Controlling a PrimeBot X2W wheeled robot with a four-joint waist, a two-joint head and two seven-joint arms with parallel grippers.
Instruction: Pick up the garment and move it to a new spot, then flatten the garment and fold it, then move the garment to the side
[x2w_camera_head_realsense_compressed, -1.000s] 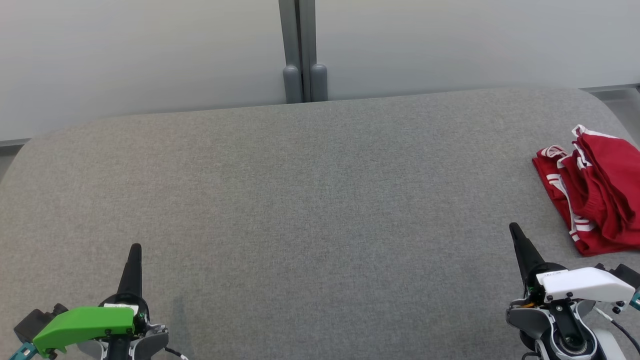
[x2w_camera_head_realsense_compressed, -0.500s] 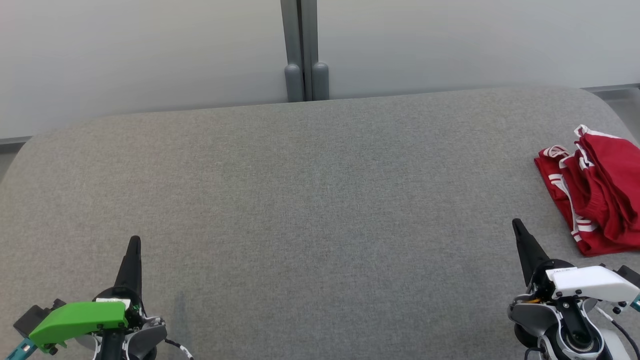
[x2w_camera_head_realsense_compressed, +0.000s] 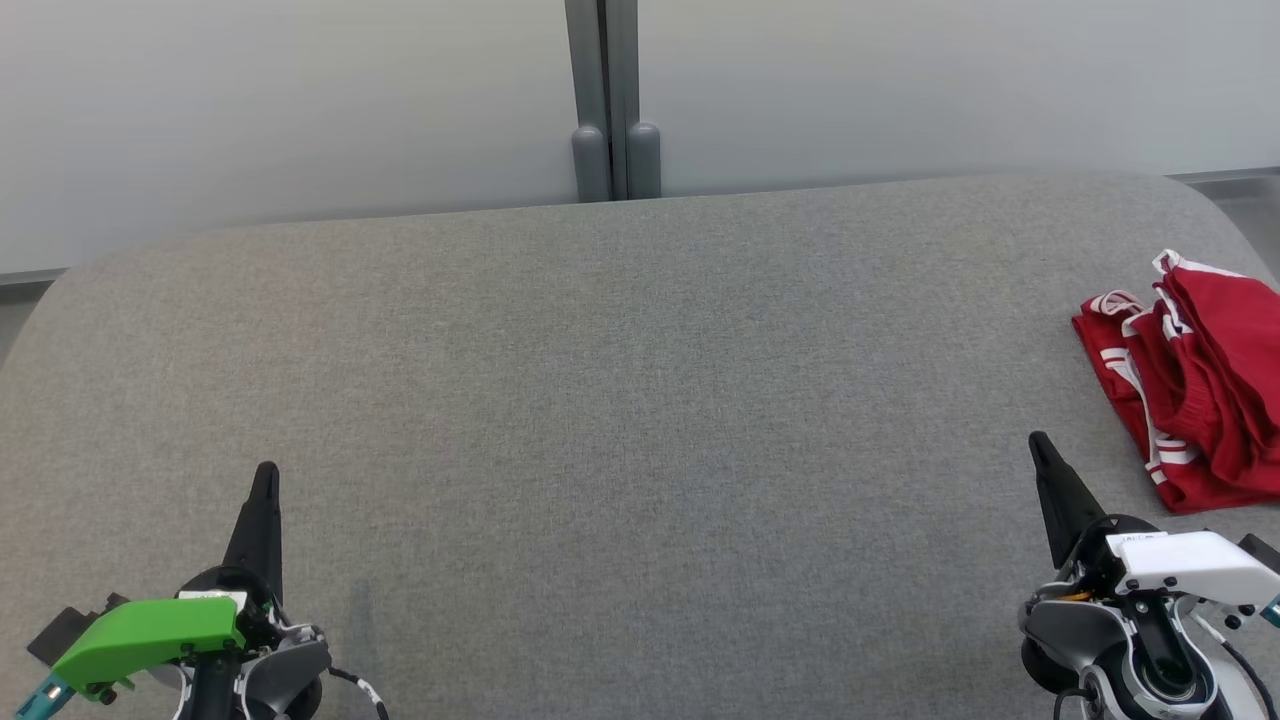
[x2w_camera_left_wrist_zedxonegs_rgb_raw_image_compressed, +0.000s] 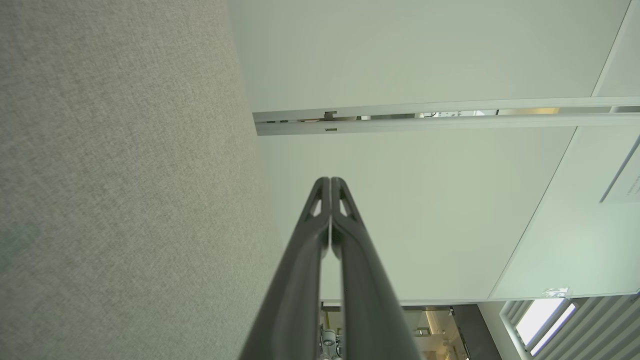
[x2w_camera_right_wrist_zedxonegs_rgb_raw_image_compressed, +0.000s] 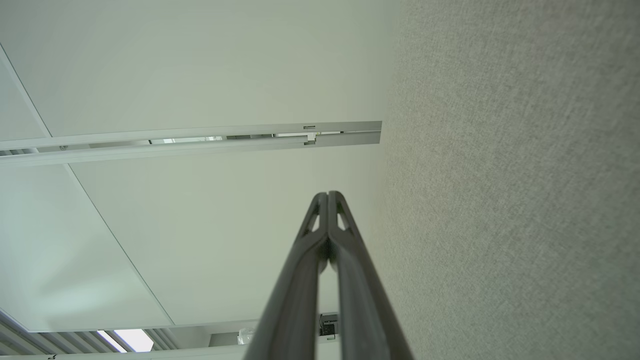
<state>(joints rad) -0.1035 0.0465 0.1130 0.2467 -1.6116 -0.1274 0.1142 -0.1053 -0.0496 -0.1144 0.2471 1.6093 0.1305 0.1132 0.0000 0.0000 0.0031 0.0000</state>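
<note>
A red garment with white stripes (x2w_camera_head_realsense_compressed: 1190, 390) lies bunched in folds at the far right of the grey fabric surface (x2w_camera_head_realsense_compressed: 620, 400), partly cut off by the picture's edge. My right gripper (x2w_camera_head_realsense_compressed: 1040, 445) is shut and empty, its tip a little to the left of and below the garment, apart from it. At the lower left my left gripper (x2w_camera_head_realsense_compressed: 266, 472) is shut and empty, far from the garment. In the wrist views the left gripper (x2w_camera_left_wrist_zedxonegs_rgb_raw_image_compressed: 330, 181) and the right gripper (x2w_camera_right_wrist_zedxonegs_rgb_raw_image_compressed: 328, 195) each have their fingers pressed together with nothing between them.
The grey surface has rounded far corners and ends at a pale wall (x2w_camera_head_realsense_compressed: 300, 100) with a grey vertical post (x2w_camera_head_realsense_compressed: 612, 100) at the middle. A wide bare stretch of fabric lies between the two grippers.
The picture has shifted slightly to the right, so the camera moved a little. Both gripper tips stand a bit higher in the picture than before. The garment lies as it did.
</note>
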